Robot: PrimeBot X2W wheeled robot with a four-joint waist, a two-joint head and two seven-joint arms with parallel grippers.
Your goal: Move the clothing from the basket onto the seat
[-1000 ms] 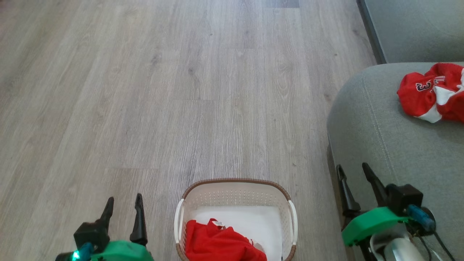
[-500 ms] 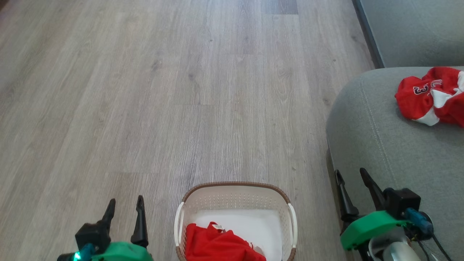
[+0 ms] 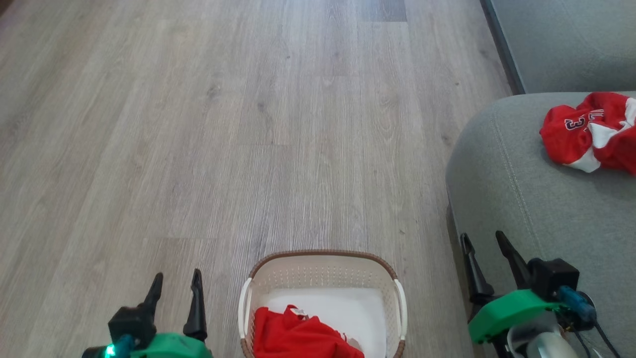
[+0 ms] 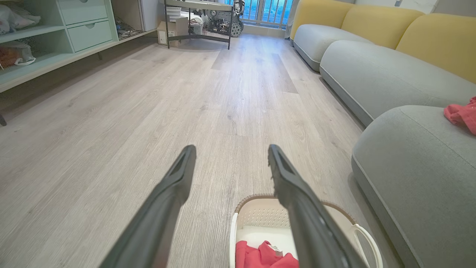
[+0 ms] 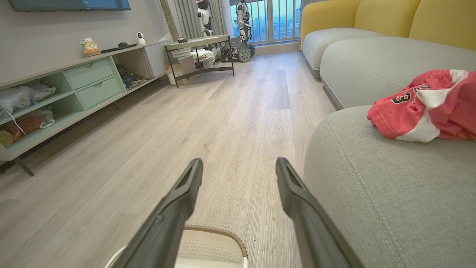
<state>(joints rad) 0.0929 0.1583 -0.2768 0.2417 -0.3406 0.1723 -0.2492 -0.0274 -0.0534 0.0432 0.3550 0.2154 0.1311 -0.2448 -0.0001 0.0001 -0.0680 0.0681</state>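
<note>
One red garment (image 3: pixel 298 333) lies in the basket (image 3: pixel 323 258) at 6 o'clock; the jersey (image 3: pixel 586 132) sits on the seat (image 3: pixel 521 199) at 3 o'clock. Left gripper (image 3: pixel 177 273) and right gripper (image 3: pixel 481 233) have fingers spread, empty. A shallow pinch could spill the garment onto the floor (image 3: pixel 248 124).

the right gripper (image 5: pixel 238 163) holds its two dark fingers spread wide with nothing between them, pointing out over the pale wood floor (image 5: pixel 208 123). between their bases, at the bottom edge, the brown rim and perforated wall of the cream basket (image 5: pixel 217 242) peek in. to the right lies the grey-green seat (image 5: pixel 390 201) with its double stitched seam, and on it a crumpled red and white jersey (image 5: pixel 420 106) showing a "3". a mint shelf unit (image 5: pixel 93 80) lines the left wall.
</note>
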